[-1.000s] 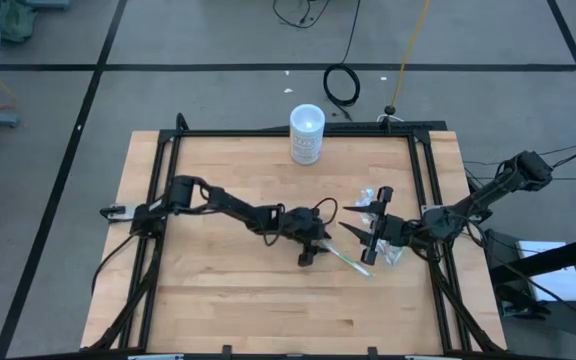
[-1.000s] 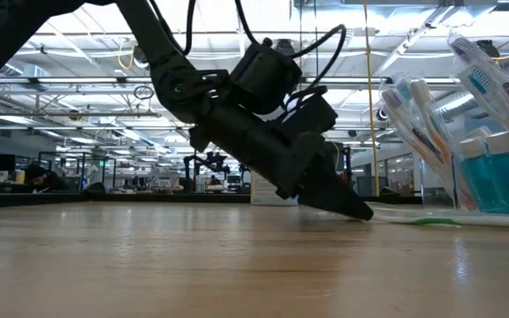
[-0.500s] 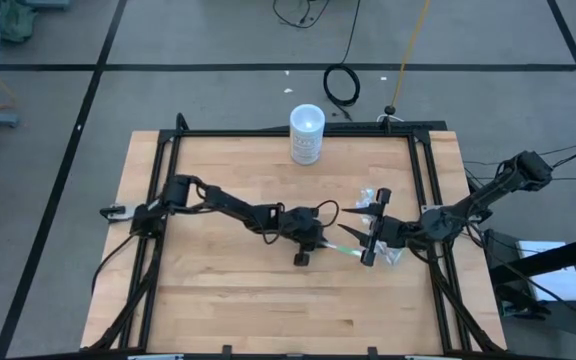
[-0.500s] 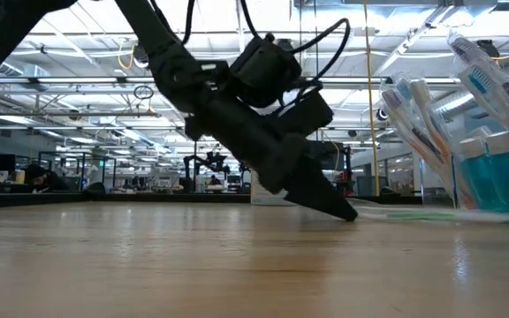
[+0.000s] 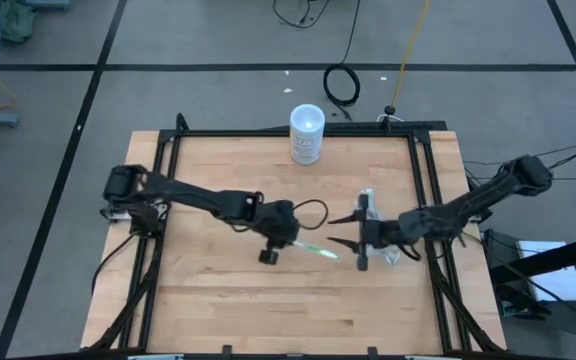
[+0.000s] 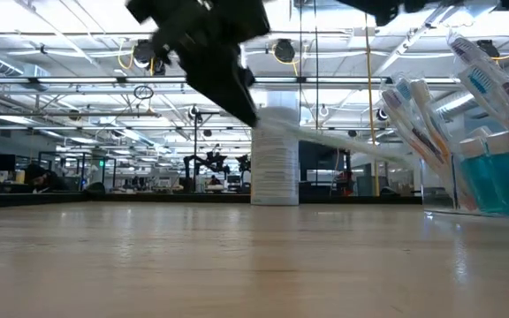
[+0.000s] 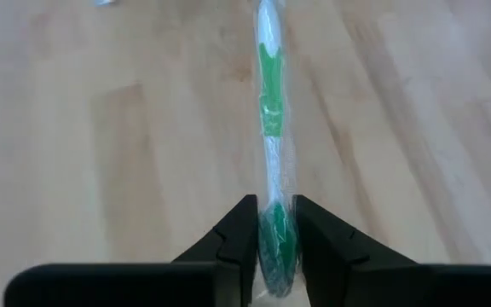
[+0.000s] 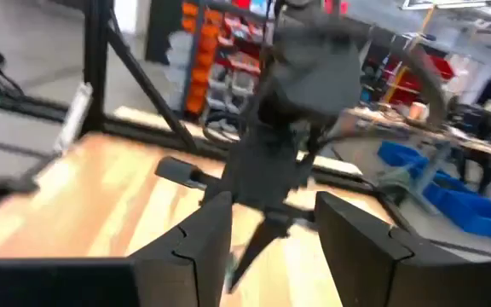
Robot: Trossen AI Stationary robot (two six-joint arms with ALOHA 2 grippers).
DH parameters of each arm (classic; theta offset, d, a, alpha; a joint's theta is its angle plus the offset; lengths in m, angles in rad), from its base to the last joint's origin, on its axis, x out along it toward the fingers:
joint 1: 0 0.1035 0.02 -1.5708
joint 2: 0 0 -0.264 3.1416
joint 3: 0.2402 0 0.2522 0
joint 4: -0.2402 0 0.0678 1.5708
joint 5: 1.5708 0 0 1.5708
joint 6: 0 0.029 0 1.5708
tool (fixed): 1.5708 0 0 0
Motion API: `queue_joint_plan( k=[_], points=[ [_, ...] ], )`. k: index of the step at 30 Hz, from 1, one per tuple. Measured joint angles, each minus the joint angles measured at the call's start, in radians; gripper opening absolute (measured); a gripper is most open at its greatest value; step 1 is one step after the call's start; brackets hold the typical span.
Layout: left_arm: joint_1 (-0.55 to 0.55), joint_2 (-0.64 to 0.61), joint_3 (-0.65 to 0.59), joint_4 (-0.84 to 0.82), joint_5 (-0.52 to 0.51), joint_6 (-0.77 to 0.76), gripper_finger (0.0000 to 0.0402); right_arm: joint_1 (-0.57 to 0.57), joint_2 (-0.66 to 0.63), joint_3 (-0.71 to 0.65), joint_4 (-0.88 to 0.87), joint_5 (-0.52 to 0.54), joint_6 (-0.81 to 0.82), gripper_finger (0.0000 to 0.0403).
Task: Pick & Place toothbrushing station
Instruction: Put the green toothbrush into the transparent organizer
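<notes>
Left wrist view: slim, glossy green-and-white toothbrush (image 7: 268,128) between dark wedge-shaped fingers (image 7: 235,234).

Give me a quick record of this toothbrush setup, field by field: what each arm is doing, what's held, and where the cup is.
left gripper: shut on green toothbrush, lifted off the table
right gripper: open, empty, facing the left gripper
cup: beside the right arm, with toothbrushes and teal tubes
white-lidded container: far edge, untouched

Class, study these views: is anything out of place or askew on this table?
One green toothbrush is apart from the clear cup holding the rest; the left gripper holds it by one end above the table. Nothing looks spilled or damaged.
</notes>
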Motion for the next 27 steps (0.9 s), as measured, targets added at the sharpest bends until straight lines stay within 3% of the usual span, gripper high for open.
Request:
queue_joint_plan(
  k=[7,15,19,21,27],
  points=[
    [-0.096,-0.104,0.000,-0.126,-0.275,0.113,0.0073,-0.108,0.197,0.038,0.151,-0.206,0.045,0.0202],
    [-0.219,-0.111,0.001,-0.157,-0.644,0.358,0.0074,-0.203,0.371,0.248,-0.128,-0.204,0.306,0.0223],
    [-0.268,-0.111,0.001,-0.151,-0.808,0.454,0.0074,-0.241,0.432,0.289,-0.136,-0.345,0.372,0.0222],
    [-0.284,-0.111,0.001,-0.146,-0.851,0.494,0.0074,-0.255,0.456,0.293,-0.114,-0.387,0.400,0.0222],
    [-0.313,-0.111,0.001,-0.131,-0.861,0.561,0.0074,-0.290,0.508,0.300,-0.076,-0.357,0.395,0.0222]
  ],
)
